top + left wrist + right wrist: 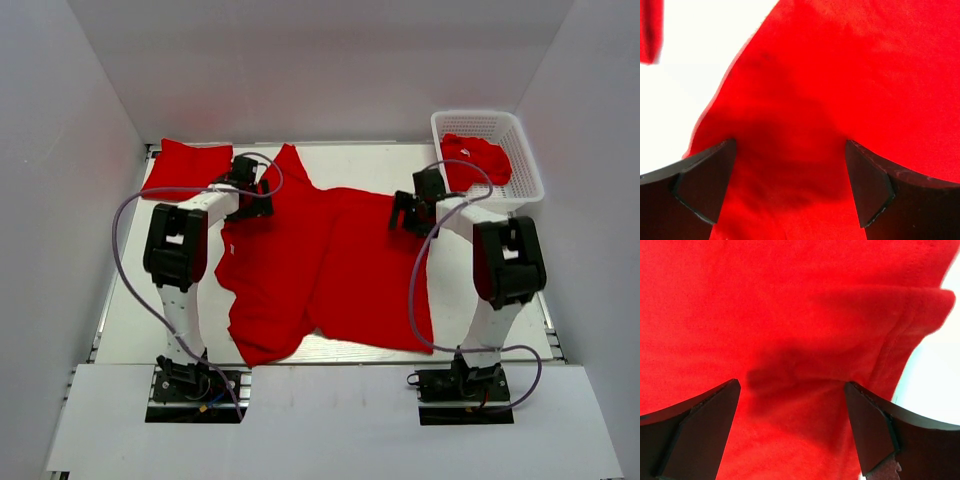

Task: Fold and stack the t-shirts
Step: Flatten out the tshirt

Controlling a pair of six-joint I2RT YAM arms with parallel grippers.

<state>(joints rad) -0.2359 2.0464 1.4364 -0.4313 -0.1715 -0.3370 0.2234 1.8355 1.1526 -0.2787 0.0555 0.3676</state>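
**Uneven pinch could skew the next fold**

The spread t-shirt (pixel 320 270) lies across the middle of the worktop (pixel 130 310), rumpled on its left half, with its near hem close to the front edge. A folded t-shirt (pixel 183 168) sits in the far-left corner. Another t-shirt (pixel 478 160) lies crumpled in the basket (pixel 528 150) at far right.

The left end effector (pixel 250 190) hovers over the spread shirt's far-left part. The right end effector (pixel 408 212) hovers over its far-right edge. In both wrist views the fingers are spread wide over red cloth, pinching nothing.

The main risk, as I judge it, is a mismatched grab:
- **Left side:** it sits in from the cloth's edge, so closing there may bunch up wrinkles or catch only one layer.
- **Right side:** it is near a doubled-over hem (pixel 910 315) that could slip free.
- **Result:** if one side holds and the other misses, the fold will twist.

A pull toward the far left could also nudge the folded shirt.
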